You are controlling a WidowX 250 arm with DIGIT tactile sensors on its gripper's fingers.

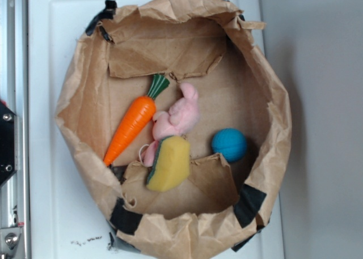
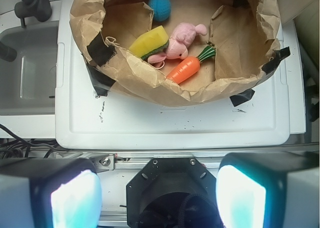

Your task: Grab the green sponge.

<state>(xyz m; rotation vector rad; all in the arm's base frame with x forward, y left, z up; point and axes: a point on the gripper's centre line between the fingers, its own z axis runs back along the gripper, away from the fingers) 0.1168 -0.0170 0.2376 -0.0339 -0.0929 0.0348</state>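
— Both fingers [image 2: 75,198] of the gripper [image 2: 157,198] are spread wide with nothing between them. They hang short of the white lid [image 2: 170,123], well apart from the paper bag [image 2: 135,76].

— Where's the green sponge [image 2: 149,42]?

— Inside the bag, tipped on its side, touching the pink bunny [image 2: 181,39]. The toy carrot [image 2: 186,68] lies beside it, and the blue ball [image 2: 160,7] is farther back.

— How do we grab it?

— I think: go over the bag's rim, come straight down, and pinch only the sponge.
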